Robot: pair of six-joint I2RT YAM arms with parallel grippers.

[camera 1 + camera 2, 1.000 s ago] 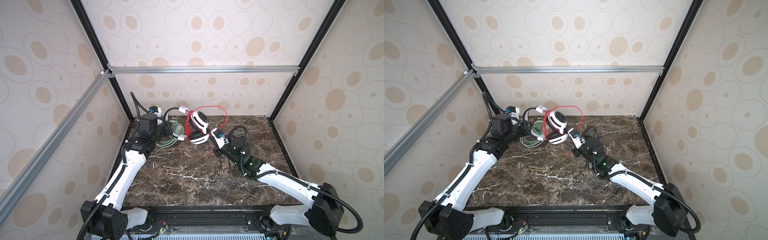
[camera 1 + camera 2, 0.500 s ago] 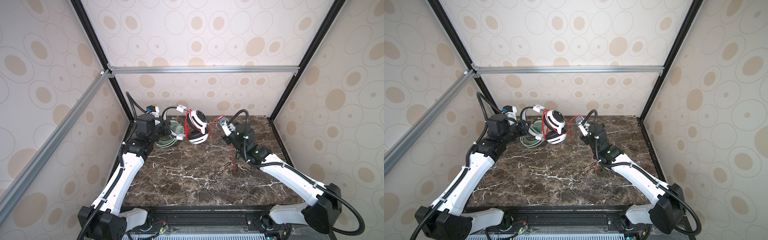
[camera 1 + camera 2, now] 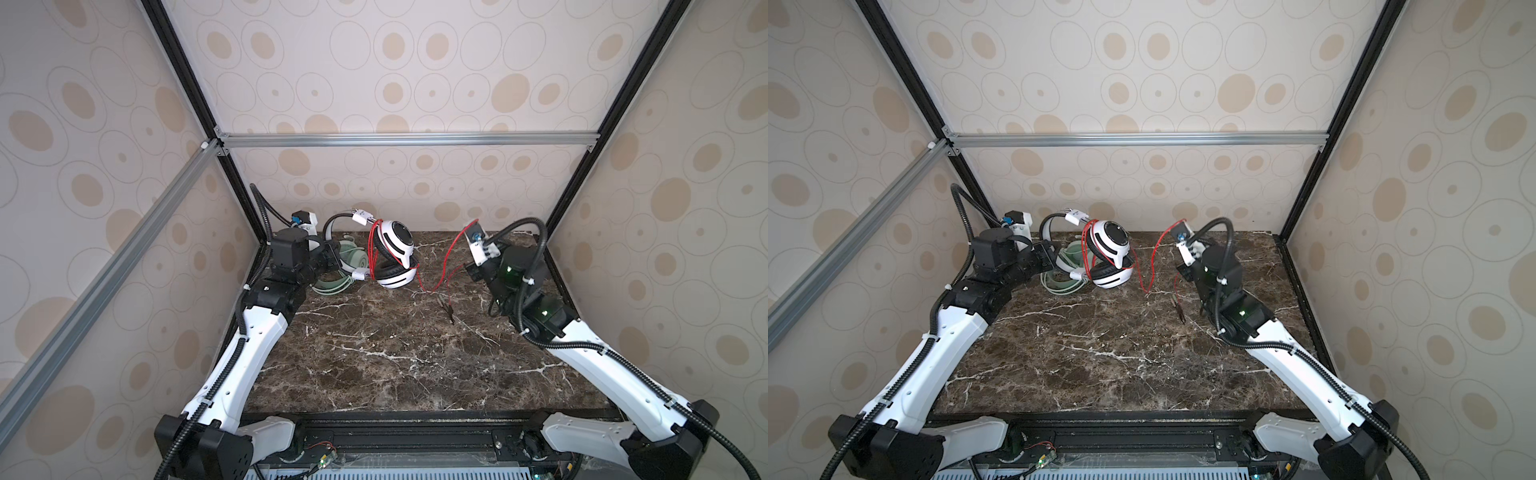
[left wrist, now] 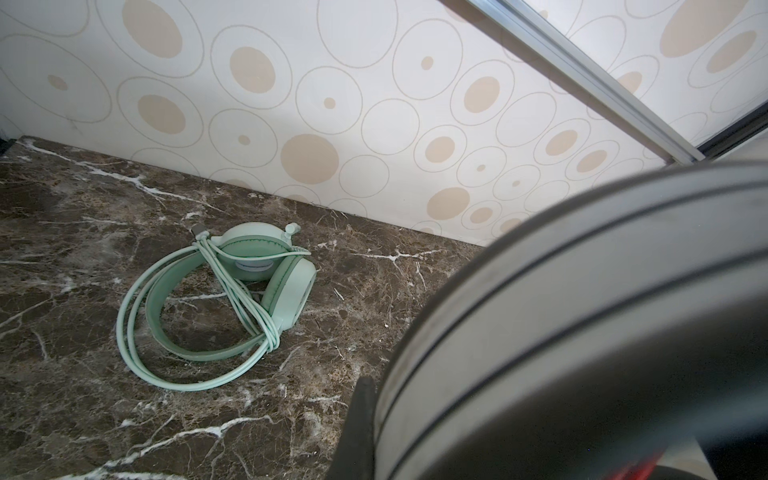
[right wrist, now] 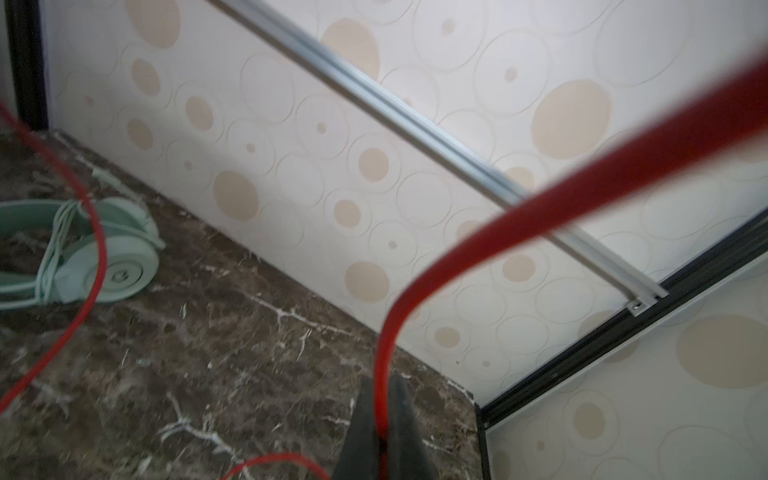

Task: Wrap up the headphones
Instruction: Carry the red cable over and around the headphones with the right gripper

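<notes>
The white headset [image 3: 395, 249] is held up over the table's [image 3: 374, 353] 12 o'clock, with the left gripper [image 3: 334, 258] clamped on its stiff band [image 4: 582, 291]. The right gripper [image 5: 380, 405], at 2 o'clock, pinches the limp red cable [image 5: 457, 249], which looks slippery. The green headset [image 4: 291, 291] lies at 11.

A second ago the right gripper [image 5: 382, 428] was near the middle of the desk [image 3: 374, 353], just beside the white-and-black headphones [image 3: 395, 253]. Now it has pulled away from them, toward the back right corner. The arm behind it has swung over to that side too.

The red cable [image 5: 511, 216] went along with it. Before, the cable stood up in a big round loop over the headphones. That loop is gone. Now the red lines lie close against the headphones. From there the cable dips down to the desk and climbs back up to the gripper.

The dark plug end [image 3: 448, 311] on the desk has shifted a little too.
</notes>
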